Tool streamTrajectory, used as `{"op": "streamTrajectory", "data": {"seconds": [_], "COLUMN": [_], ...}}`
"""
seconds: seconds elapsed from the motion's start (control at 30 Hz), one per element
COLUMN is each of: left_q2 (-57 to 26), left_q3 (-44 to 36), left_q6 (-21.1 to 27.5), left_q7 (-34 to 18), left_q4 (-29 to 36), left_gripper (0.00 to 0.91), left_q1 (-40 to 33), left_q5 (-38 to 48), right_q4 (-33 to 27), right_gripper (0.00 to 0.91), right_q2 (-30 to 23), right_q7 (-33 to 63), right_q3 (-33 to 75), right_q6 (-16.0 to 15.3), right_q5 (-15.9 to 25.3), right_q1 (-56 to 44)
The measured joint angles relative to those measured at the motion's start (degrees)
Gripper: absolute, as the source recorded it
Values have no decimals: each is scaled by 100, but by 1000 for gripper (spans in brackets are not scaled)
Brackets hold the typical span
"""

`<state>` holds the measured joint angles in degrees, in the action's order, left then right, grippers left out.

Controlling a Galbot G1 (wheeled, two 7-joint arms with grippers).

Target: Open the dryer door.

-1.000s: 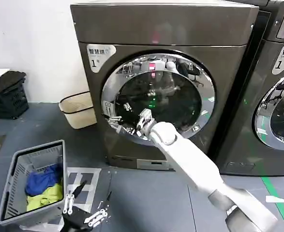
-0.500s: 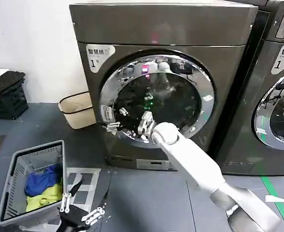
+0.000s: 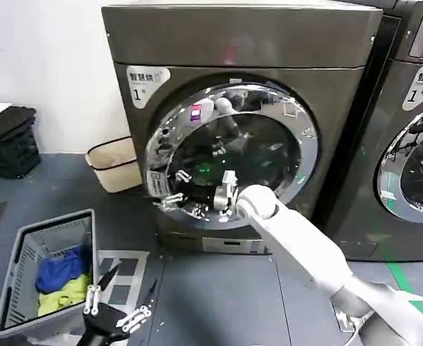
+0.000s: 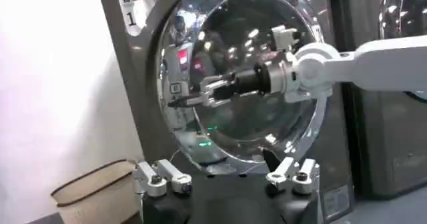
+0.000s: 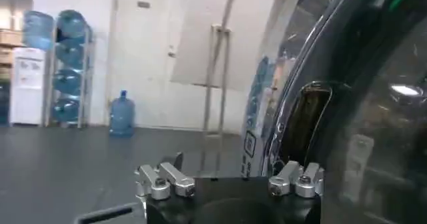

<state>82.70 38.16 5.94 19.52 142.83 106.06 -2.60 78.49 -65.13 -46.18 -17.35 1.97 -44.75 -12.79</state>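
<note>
Since a second ago the dryer door point(image 3: 229, 155) has swung ajar at centre frame, its left rim drawn outward. The right gripper point(image 3: 169, 200), fingers open, hooks that rim; the left gripper point(image 3: 117, 299) idles spread at lower left. The door looks rigid, heavy and slick, so the rim's latch edge gives the best hold.

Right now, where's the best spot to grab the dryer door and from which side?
Probably grip the dryer door at its chrome rim's left edge, coming from the left. That edge already stands slightly off the cabinet and the right gripper works there.

The dryer door point(image 3: 229, 155) had a shiny chrome rim around dark tinted glass; its machine point(image 3: 254, 43) was bronze-grey. The grey basket point(image 3: 24, 277) at eight o'clock held blue and yellow-green cloth.
</note>
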Motion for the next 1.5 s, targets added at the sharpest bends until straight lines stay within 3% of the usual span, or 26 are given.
{"op": "streamTrajectory", "data": {"seconds": [0.27, 0.53, 0.97, 1.17, 1.5], "left_q2": [-9, -8, -64, -138, -363], "left_q3": [87, 146, 213, 249, 469], "left_q6": [48, 104, 163, 235, 276], "left_q7": [6, 14, 21, 13, 11], "left_q4": [51, 140, 146, 96, -60], "left_gripper": [907, 907, 907, 907, 907], "left_q1": [5, 50, -4, -131, -463], "left_q5": [65, 113, 256, 445, 1026], "right_q4": [24, 24, -77, -53, 278], "right_gripper": [907, 907, 907, 907, 907], "right_q2": [366, 594, 902, 1026, 1343], "right_q7": [-1181, -2180, -3632, -3720, -3752], "right_q3": [-29, 59, 256, 321, 561], "right_q6": [389, 374, 352, 758, 723], "right_q5": [-341, -631, -673, -585, -672], "right_q1": [26, 19, 22, -45, -316]}}
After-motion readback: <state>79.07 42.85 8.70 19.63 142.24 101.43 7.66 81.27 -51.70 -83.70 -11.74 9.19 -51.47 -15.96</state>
